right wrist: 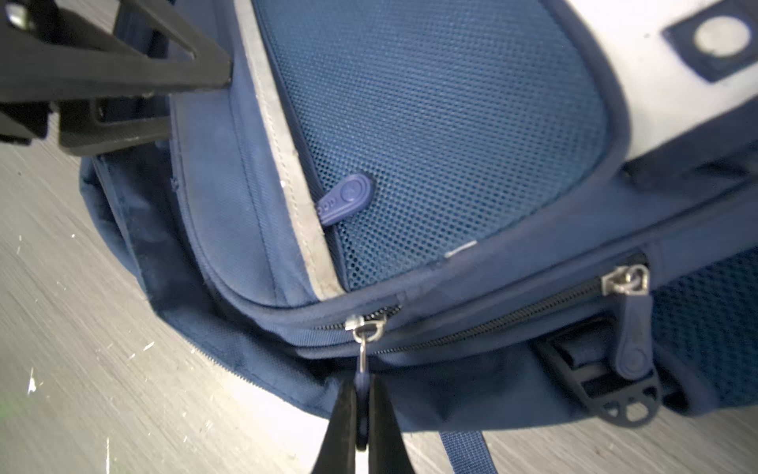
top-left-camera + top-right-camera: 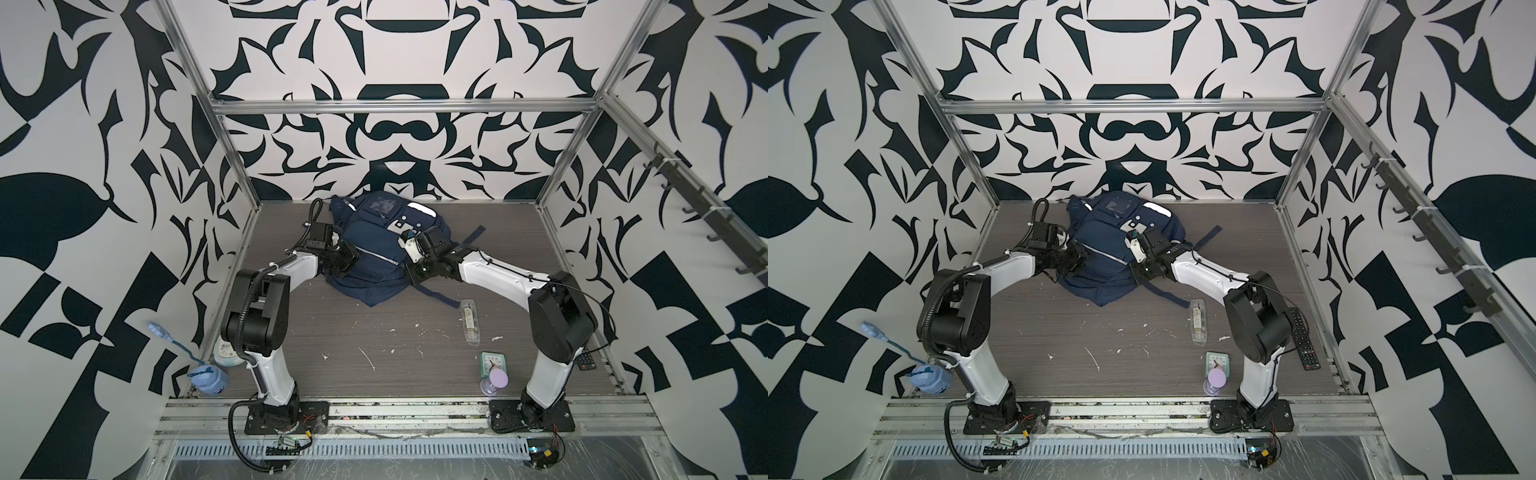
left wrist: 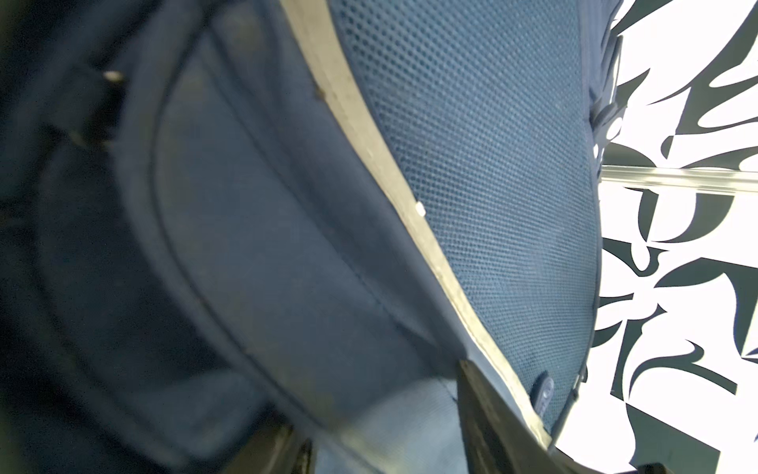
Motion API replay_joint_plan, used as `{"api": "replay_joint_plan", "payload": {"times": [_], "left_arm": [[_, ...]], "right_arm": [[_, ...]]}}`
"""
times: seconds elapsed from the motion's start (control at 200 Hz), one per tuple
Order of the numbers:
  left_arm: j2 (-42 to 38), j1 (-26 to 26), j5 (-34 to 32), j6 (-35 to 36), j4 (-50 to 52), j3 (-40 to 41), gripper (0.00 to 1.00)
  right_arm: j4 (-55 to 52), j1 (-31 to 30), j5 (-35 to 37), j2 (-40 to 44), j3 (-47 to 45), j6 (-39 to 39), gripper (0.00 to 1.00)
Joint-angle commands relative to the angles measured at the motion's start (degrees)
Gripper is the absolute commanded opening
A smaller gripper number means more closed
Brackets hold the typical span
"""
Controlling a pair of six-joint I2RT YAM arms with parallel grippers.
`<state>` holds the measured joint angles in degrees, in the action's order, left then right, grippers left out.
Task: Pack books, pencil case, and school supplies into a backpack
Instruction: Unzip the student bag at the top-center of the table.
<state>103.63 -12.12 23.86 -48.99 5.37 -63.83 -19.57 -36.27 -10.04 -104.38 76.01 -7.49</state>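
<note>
The backpack (image 2: 365, 257) lies at the back of the table. The right gripper (image 1: 361, 410) pinches a zipper pull (image 1: 362, 357) with its 2 fingers. The left gripper (image 1: 192, 106) is half apart at the bag's side; whether it clamps, I cannot tell. Next I expect a steady pull along the zipper. The clear packet (image 2: 468, 322) lies outside.

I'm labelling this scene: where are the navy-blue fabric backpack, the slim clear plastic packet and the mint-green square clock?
Navy-blue fabric backpack (image 2: 372, 239): a top view, front panel.
Slim clear plastic packet (image 2: 469, 323): a top view, its middle.
Mint-green square clock (image 2: 493, 362): a top view, its face.
</note>
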Motion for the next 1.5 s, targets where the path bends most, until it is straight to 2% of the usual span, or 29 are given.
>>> {"api": "replay_joint_plan", "payload": {"times": [0.0, 0.22, 0.465, 0.72, 1.22, 1.495], "left_arm": [[-2.34, 0.01, 1.05, -1.09, -1.14, 0.64, 0.54], [-3.65, -0.95, 1.97, -2.09, -1.3, -0.4, 0.37], [-4.9, -1.9, 2.64, -3.2, -1.75, -0.35, 0.26], [-6.61, -2.38, 2.31, -3.68, -2.46, 0.98, 0.23], [-6.07, -2.38, 2.67, -4.76, -4.05, 1.41, 0.13], [-6.25, -2.38, 2.82, -4.54, -4.13, 2.95, 0.13]], "right_arm": [[-2.63, -2.14, -0.65, 2.17, 2.15, 0.42, 0.0], [-3.93, -6.16, -0.43, -1.5, 6.05, 0.14, 0.0], [-4.17, -9.59, -1.77, -6.72, 12.35, -1.49, 0.0], [-3.73, -11.31, -4.26, -10.63, 19.34, -3.53, 0.0], [-0.24, -12.35, -7.8, -12.18, 21.11, -6.8, 0.0], [-2.99, -12.31, -0.38, -19.32, 31.08, -13.69, 0.0]]}}
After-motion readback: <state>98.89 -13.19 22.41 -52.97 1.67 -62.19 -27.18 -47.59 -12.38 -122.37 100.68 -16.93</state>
